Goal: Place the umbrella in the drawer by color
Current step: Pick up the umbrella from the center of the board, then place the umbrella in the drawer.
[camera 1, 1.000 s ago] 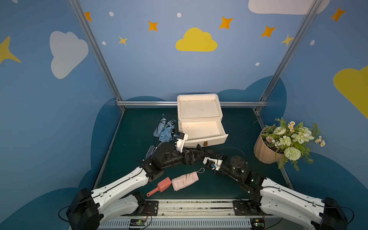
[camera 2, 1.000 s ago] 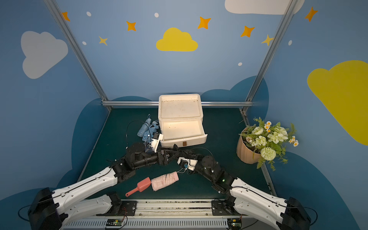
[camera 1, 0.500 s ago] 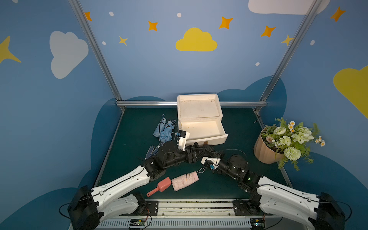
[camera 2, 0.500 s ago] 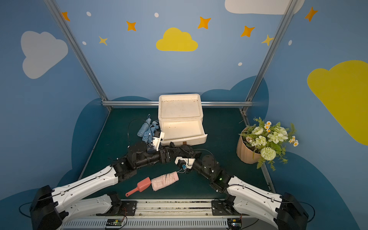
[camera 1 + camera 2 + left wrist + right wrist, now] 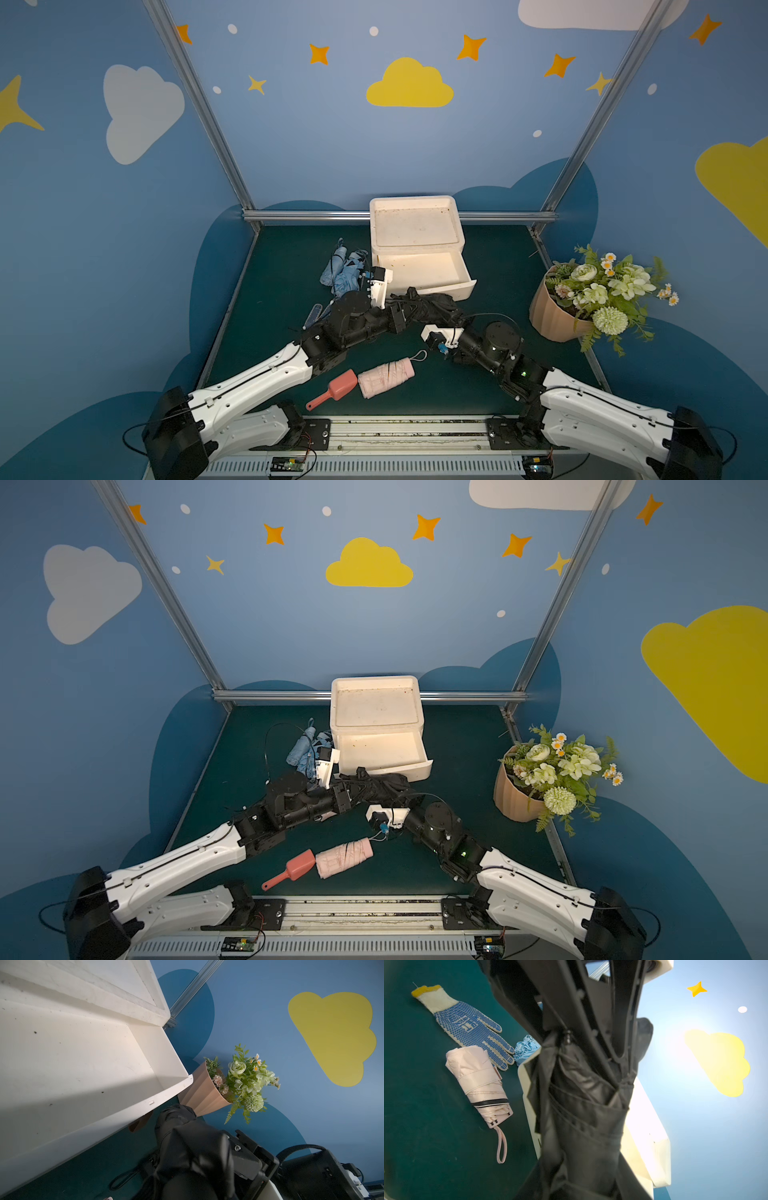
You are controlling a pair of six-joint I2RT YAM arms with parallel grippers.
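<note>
**A:** Where is the black umbrella (image 5: 432, 303)?

**B:** It is folded, just in front of the open drawer (image 5: 466, 290), stretched between the left arm (image 5: 257, 378) and the right arm (image 5: 582, 411). The drawer's front wall stands between it and the inside.

**A:** And the jaws?

**B:** In the right wrist view the right jaws stand on either side of the dark cloth, but I cannot tell whether they press on it. The left jaws are at the umbrella's left end, but I cannot tell there either.

**A:** What else lies around?

**B:** A blue umbrella (image 5: 343, 274) lies beside the white cabinet (image 5: 415, 248), close behind the left wrist. A pink umbrella (image 5: 385, 377) lies on the tabletop (image 5: 282, 270) nearer the arms' bases. A red scoop (image 5: 332, 394) is just beside its end, and a dotted glove (image 5: 467, 1026) is nearby. A pot of flowers (image 5: 552, 316) stands well apart on the right.
</note>
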